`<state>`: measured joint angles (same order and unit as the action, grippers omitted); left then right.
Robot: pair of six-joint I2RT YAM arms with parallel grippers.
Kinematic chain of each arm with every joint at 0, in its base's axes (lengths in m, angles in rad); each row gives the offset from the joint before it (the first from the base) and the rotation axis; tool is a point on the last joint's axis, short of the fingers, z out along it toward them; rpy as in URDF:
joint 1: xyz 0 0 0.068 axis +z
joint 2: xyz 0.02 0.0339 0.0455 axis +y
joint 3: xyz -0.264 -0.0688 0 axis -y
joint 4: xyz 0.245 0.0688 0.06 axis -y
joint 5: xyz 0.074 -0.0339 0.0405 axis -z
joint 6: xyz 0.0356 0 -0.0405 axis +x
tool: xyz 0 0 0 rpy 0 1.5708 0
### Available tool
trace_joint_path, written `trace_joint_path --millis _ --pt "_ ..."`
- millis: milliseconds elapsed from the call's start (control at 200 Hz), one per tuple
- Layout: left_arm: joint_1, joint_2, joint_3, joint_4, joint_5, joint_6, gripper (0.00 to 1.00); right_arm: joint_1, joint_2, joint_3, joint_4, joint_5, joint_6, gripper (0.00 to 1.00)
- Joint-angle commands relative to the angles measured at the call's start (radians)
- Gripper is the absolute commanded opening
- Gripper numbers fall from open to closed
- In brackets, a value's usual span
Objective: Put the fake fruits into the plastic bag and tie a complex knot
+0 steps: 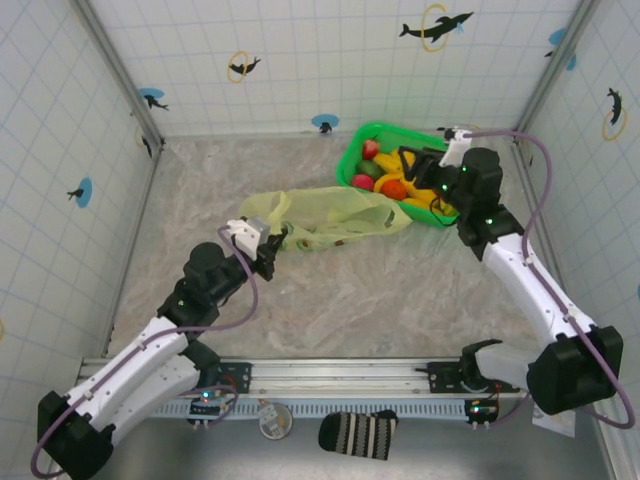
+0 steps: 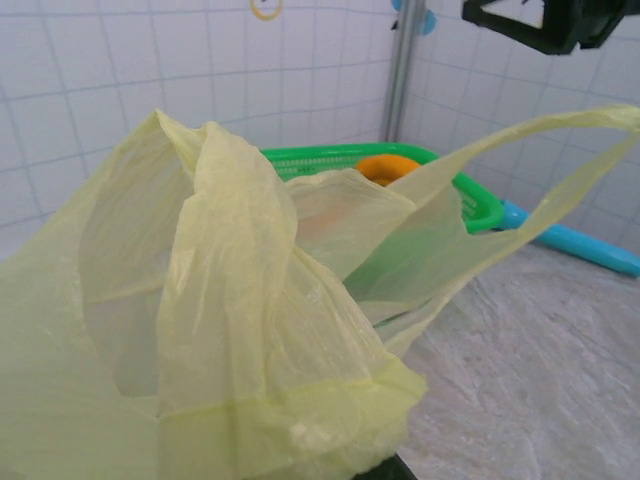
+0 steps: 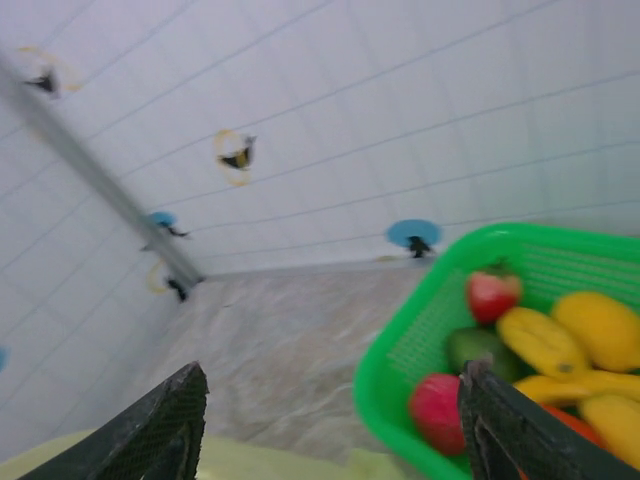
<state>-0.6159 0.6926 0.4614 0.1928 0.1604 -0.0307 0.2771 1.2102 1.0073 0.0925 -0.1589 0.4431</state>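
Note:
The plastic bag (image 1: 330,215) hangs slack from my left gripper, yellow-green and translucent, its handles loose and no knot in it. My left gripper (image 1: 262,246) is shut on the bag's near end. In the left wrist view the bag (image 2: 230,330) drapes over and hides the fingers, and one handle loop (image 2: 520,135) stretches to the upper right. The fake fruits (image 1: 385,180) sit in the green basket (image 1: 352,160): a strawberry (image 3: 492,293), a red piece (image 3: 437,410), yellow bananas (image 3: 540,340) and an orange one (image 2: 388,166). My right gripper (image 1: 415,168) hovers over the basket (image 3: 400,350), open, with nothing between its fingers (image 3: 330,400).
Tiled walls close in the table at the back and on both sides. A cyan cylinder (image 2: 580,243) lies right of the basket (image 2: 300,158). A striped sock (image 1: 358,432) rests in front of the base rail. Bare marbled tabletop (image 1: 380,290) spreads between the arms.

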Motion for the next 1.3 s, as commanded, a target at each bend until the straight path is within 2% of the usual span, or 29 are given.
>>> trace_joint_path --millis 0,340,525,731,881,1071,1231,1296 --pt "0.006 -0.039 -0.025 0.030 -0.098 0.007 0.00 -0.056 0.089 0.033 -0.132 0.078 -0.005 0.67" --pt "0.044 0.020 0.005 0.047 -0.105 -0.050 0.00 -0.078 0.523 0.286 -0.273 0.150 -0.181 0.64" --pt "0.064 0.034 -0.017 0.078 -0.031 -0.061 0.00 -0.068 0.729 0.466 -0.424 0.247 -0.278 0.65" --pt "0.070 0.042 -0.023 0.095 -0.003 -0.060 0.00 -0.026 0.842 0.540 -0.513 0.327 -0.371 0.67" --pt "0.072 0.047 -0.018 0.097 0.016 -0.062 0.00 -0.027 0.928 0.600 -0.559 0.362 -0.380 0.74" --pt "0.073 0.044 -0.022 0.100 0.026 -0.063 0.00 -0.038 1.030 0.709 -0.589 0.376 -0.388 0.74" --pt "0.073 0.042 -0.020 0.100 0.030 -0.062 0.00 -0.030 1.054 0.764 -0.603 0.358 -0.384 0.66" --pt "0.073 0.042 -0.020 0.099 0.029 -0.062 0.00 -0.027 1.036 0.767 -0.600 0.346 -0.380 0.55"
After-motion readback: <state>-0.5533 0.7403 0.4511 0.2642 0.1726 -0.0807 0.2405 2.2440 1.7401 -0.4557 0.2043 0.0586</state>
